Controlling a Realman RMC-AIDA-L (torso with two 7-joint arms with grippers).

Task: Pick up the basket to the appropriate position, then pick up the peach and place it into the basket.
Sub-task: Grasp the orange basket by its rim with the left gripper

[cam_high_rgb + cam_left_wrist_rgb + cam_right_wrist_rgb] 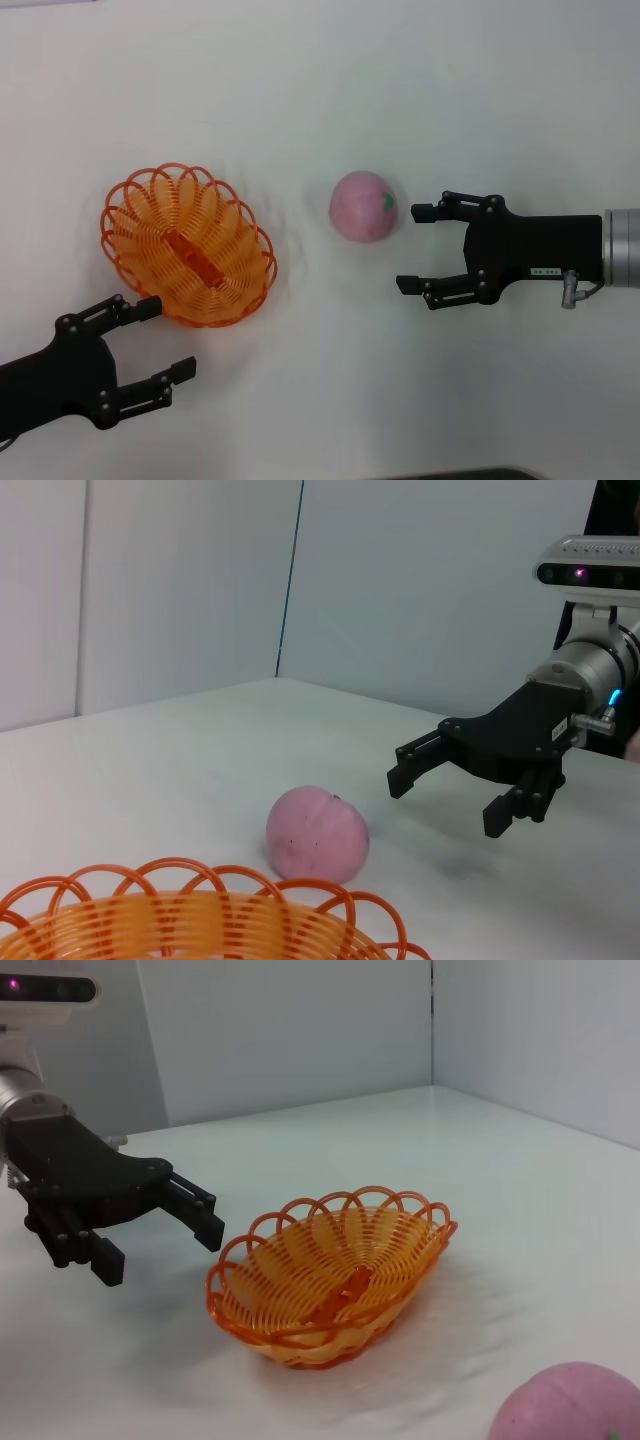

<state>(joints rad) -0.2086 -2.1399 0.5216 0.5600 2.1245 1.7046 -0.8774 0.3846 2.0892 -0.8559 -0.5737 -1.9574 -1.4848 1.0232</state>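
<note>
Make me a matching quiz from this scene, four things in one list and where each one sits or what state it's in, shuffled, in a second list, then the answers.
Things:
1. basket
2. peach
3. left pincer
4. right pincer

States or places:
A. open, just off the pink fruit on the robot's right, touching nothing
B. empty, resting on the white table on the robot's left
C. open, beside the orange rim nearest the robot, holding nothing
D. lying on the table between the basket and the right arm

Pairs: 1-B, 2-D, 3-C, 4-A
</note>
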